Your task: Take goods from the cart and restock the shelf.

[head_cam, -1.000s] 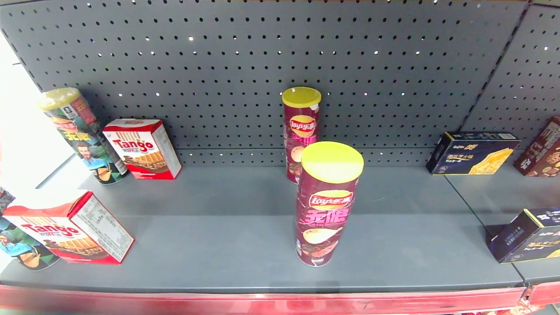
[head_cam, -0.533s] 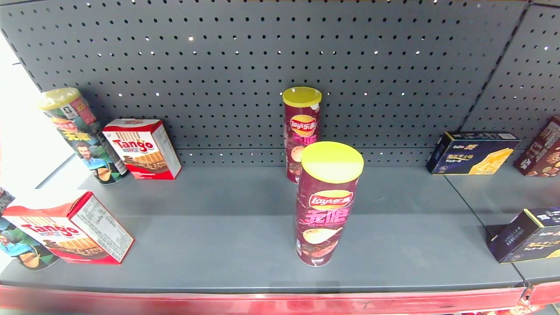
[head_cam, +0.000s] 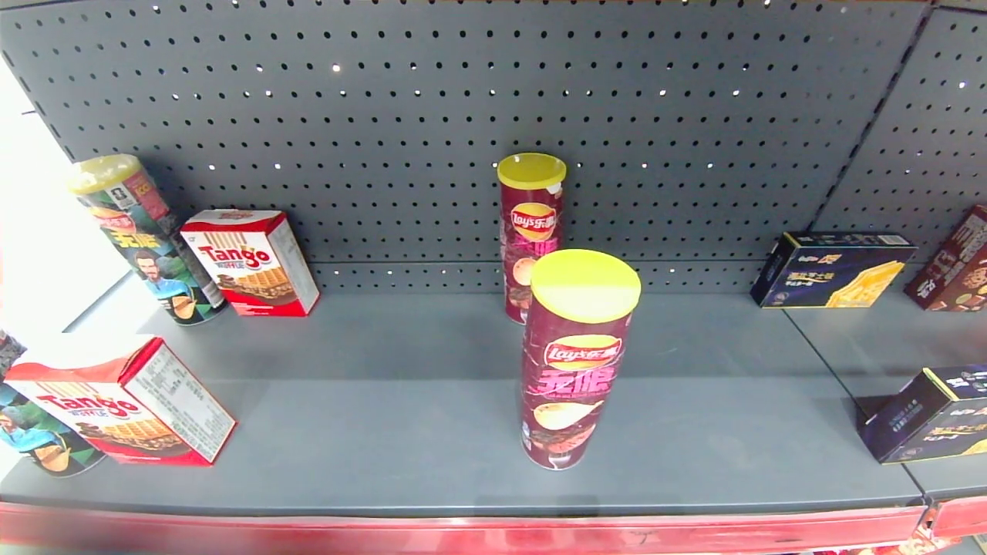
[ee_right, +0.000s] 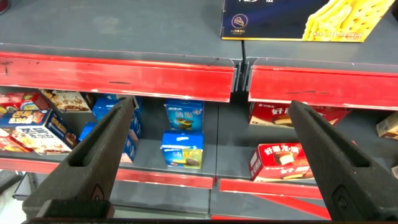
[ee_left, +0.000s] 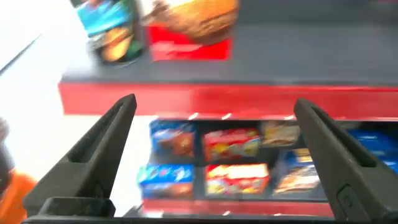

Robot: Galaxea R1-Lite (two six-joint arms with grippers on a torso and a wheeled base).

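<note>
The left gripper is spread wide, with nothing between its fingers. Ahead of it runs a red lip, the front edge of the shelf. Just past the lip a red box and a green can stand close to that edge.

The right gripper is likewise spread and empty. It faces the lip where two shelf sections meet at a seam, and a dark box lies just beyond the lip by the seam. Beneath the lip, ahead of both grippers, snack packs sit on lower shelves.

In the head view the front can stands upright mid-shelf. The rear can stands behind it against the pegboard. Bare shelf lies open on both sides of these two cans, out to the boxes at each end.
</note>
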